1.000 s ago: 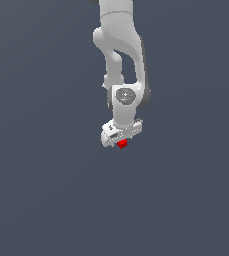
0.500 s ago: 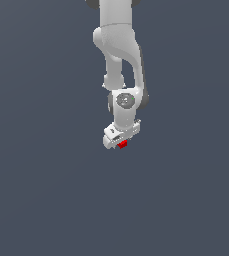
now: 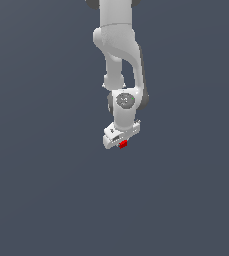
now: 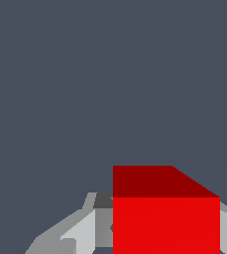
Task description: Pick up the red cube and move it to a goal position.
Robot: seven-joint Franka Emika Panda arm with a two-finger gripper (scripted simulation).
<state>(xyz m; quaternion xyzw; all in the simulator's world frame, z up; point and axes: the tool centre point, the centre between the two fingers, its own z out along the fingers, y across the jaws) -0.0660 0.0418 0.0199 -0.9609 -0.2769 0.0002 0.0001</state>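
Between the jaws, which are closed on it, the red cube [image 3: 123, 144] sits square with no long axis, one flat face toward the wrist camera, its lower part cut off there, while the gripper [image 3: 121, 141] is at about the same height as half a second ago, fingertips largely hidden.

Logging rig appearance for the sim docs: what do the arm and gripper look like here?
The arm is glossy white with rounded links, dark grey at the joints, and a grey round cap at the wrist. The gripper is a white blocky body; light and darker grey fingers. No cables or markings visible.
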